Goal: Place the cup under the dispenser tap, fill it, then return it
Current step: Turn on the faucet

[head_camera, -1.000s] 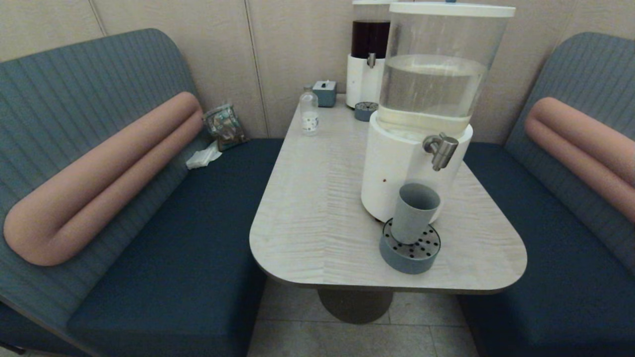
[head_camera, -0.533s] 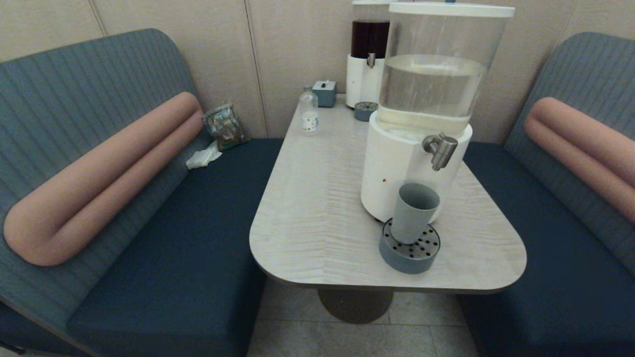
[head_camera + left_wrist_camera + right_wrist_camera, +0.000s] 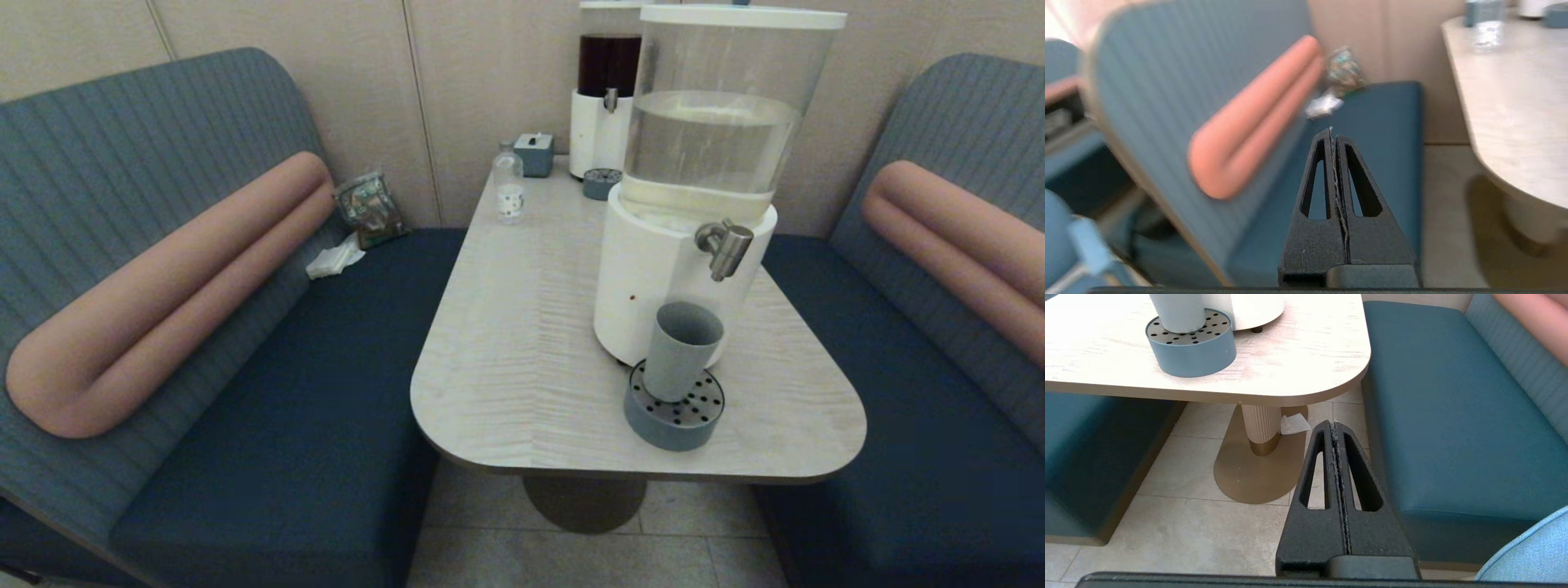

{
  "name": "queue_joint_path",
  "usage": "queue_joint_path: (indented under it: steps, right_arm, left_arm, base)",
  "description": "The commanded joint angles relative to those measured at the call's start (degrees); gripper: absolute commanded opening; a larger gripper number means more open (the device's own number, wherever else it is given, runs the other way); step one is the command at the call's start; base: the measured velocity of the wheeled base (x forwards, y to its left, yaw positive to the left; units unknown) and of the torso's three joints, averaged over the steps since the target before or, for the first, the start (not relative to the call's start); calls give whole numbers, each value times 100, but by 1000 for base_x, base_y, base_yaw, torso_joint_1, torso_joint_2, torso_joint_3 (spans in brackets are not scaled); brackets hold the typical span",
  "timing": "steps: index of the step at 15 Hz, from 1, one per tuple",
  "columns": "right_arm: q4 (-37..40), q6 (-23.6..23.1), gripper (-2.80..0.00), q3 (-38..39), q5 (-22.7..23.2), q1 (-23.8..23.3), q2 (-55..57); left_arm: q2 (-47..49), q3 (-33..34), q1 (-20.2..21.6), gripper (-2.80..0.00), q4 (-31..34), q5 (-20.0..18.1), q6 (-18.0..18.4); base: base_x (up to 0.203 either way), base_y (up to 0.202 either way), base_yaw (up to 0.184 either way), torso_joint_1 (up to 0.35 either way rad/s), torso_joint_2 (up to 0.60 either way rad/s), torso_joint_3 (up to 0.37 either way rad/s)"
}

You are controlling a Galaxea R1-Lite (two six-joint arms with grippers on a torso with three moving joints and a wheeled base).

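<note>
Cup [image 3: 682,349] first: the grey-blue tumbler is standing upright on the perforated steel top of the round drip tray [image 3: 674,411], near the front edge of the pale wood table [image 3: 522,359]. It is sitting just below and slightly in front of the dispenser tap [image 3: 725,246], the bent steel spout sticking out of the white base of the big clear-water dispenser [image 3: 702,163]. Compared with the head views of a moment ago, nothing on the tabletop is sitting differently; cup, tray and tap are all staying exactly where they were, and neither arm is reaching into that view.

Further back, a small clear bottle [image 3: 509,181] is standing by a little grey-blue box [image 3: 535,153], next to the dark-liquid dispenser [image 3: 604,90] with its own small tray [image 3: 602,182].

Off the table, the left gripper [image 3: 1333,136] is hanging low over the blue bench seat [image 3: 1380,134] to the table's left, its black fingers pressed together and holding nothing, the surroundings in its view smeared. The right gripper [image 3: 1334,428] is sitting parked low beside the table's pedestal [image 3: 1261,428], above the tiled floor, fingers likewise pressed together and empty, with a crumpled white tissue [image 3: 1294,424] lying by the pedestal base.
</note>
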Motion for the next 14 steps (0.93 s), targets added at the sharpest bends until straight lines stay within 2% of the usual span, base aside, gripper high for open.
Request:
queue_joint_path:
  steps: [1,3,8,12,14]
  right_arm:
    - [-2,0,-280,0,-1,0,-1]
    - [-2,0,-280,0,-1,0,-1]
    - [-2,0,-280,0,-1,0,-1]
    - [-2,0,-280,0,-1,0,-1]
    - [-2,0,-280,0,-1,0,-1]
  left_arm:
    - [-87,32,-34,-280,-14,-18,-70]
    - [-240,150,-152,-280,144,-268,-99]
    - [-1244,244,-227,-280,1765,-843,-275]
    - [-1475,530,-227,-280,2035,-1103,-582]
    - [-1475,725,-229,-280,2026,-1110,-766]
  base:
    - [0,0,0,0,0,0]
    - [0,0,0,0,0,0]
    - [0,0,0,0,0,0]
    - [0,0,0,0,0,0]
    - [0,0,0,0,0,0]
